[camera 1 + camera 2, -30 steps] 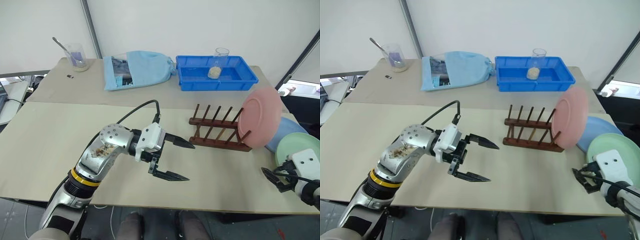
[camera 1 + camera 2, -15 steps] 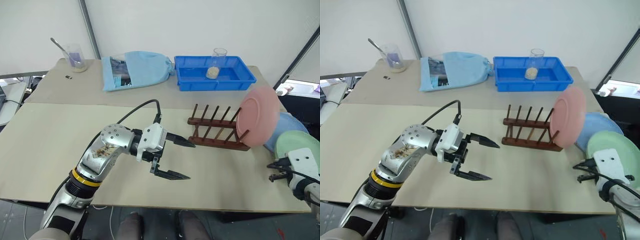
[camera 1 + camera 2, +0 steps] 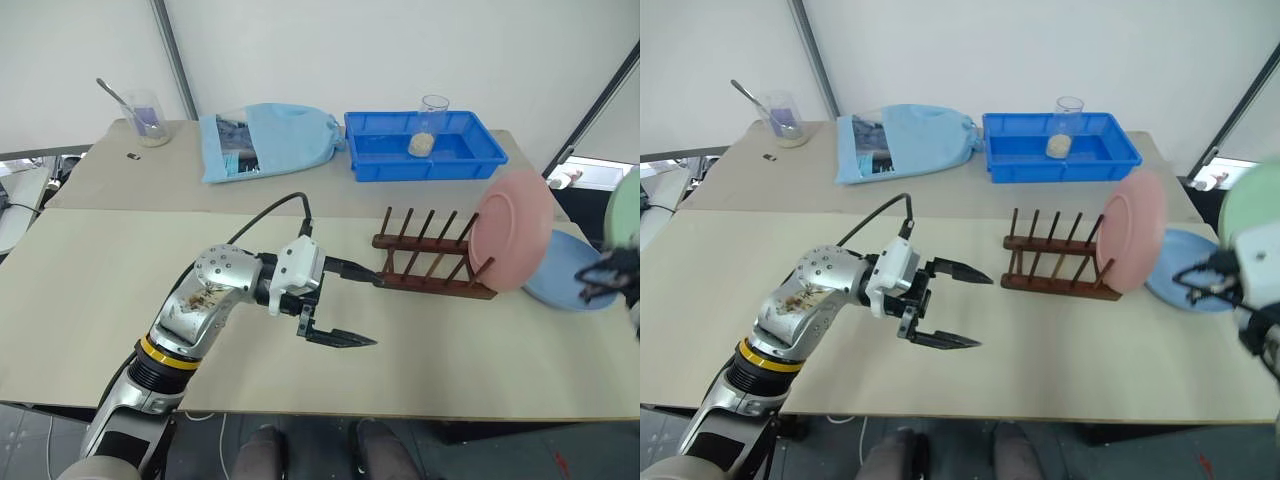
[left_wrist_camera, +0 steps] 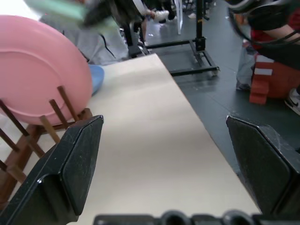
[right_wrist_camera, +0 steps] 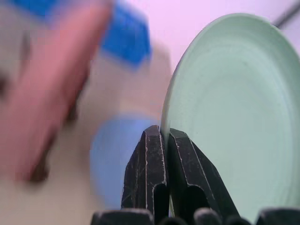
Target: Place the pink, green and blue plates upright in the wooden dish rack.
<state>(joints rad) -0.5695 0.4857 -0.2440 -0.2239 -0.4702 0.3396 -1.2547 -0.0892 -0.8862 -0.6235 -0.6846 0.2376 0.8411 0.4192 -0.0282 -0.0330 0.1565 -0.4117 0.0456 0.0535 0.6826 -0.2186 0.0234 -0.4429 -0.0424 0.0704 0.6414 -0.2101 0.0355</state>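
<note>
Right gripper is pinching the pale green round plastic plate by its rim, lifted beside the table's right edge, while the salmon pink plate is standing upright in the dark-brown wooden dish rack, the light blue plate is lying flat beside it, and the left gripper is hovering with fingers spread wide, empty.

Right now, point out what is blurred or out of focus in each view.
Right wrist view: green plate and gripper sharp; pink plate, blue plate and blue tray behind smeared. Left wrist view: green plate streaked at the top edge, pink plate clear. Right eye view: green plate soft at the right edge, rack crisp.
</note>
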